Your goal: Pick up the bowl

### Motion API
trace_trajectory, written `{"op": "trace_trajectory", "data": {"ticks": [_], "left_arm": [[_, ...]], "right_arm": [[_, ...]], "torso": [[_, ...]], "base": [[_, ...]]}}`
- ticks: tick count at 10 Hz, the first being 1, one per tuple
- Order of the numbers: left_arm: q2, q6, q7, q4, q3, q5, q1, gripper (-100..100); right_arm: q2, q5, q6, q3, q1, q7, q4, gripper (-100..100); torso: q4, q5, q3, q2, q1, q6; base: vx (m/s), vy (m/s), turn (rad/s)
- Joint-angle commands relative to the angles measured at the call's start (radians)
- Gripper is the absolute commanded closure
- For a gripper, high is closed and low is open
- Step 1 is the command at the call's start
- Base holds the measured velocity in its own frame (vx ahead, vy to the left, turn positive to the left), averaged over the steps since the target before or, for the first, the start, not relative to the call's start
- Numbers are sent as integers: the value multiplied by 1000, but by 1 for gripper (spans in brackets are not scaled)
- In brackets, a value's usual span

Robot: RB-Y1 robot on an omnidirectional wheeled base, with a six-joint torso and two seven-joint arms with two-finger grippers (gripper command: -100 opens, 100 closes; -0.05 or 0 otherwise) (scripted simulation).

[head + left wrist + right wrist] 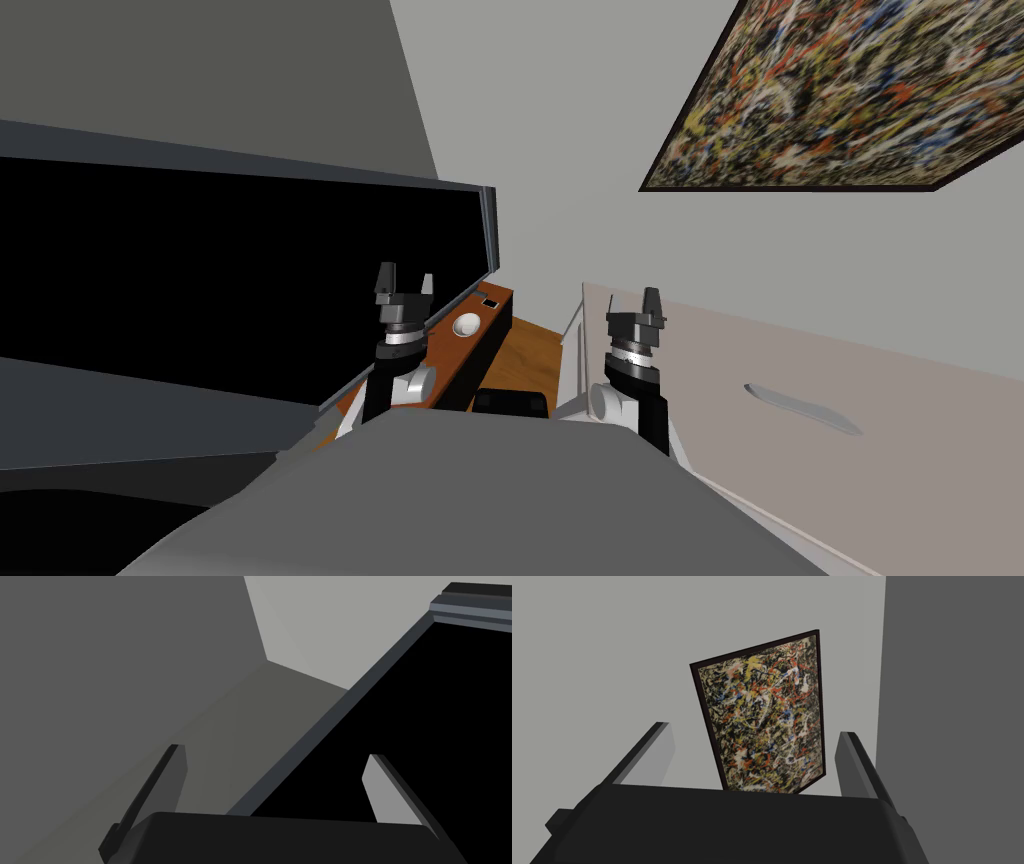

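White bowl point(466, 325) sits on the brown bench point(448, 360) near my left gripper point(406, 278), fingers apart; right gripper point(652, 298) points up, fingers likewise apart.

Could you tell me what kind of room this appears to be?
Probably a living room: a big black screen on a wooden stand holding a white bowl, and a framed painting on the wall.

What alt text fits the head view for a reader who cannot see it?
A small white bowl sits on a narrow brown wooden top, close beside the open left gripper. The right gripper points up farther off, in front of a pale panel, and a splatter painting hangs above.
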Motion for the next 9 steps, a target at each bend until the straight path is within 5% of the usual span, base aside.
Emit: {"op": "trace_trajectory", "data": {"ticks": [1,9], "left_arm": [[40,19,-5,25,1,4,-11,-100],[153,170,-57,229,14,32,-91,-100]], "right_arm": [[0,0,0,0,0,0,0,0],[0,0,0,0,0,0,0,0]], "torso": [[0,0,0,0,0,0],[1,0,2,3,-1,0]], "base": [[-14,1,-2],[-44,-9,-5]]}}
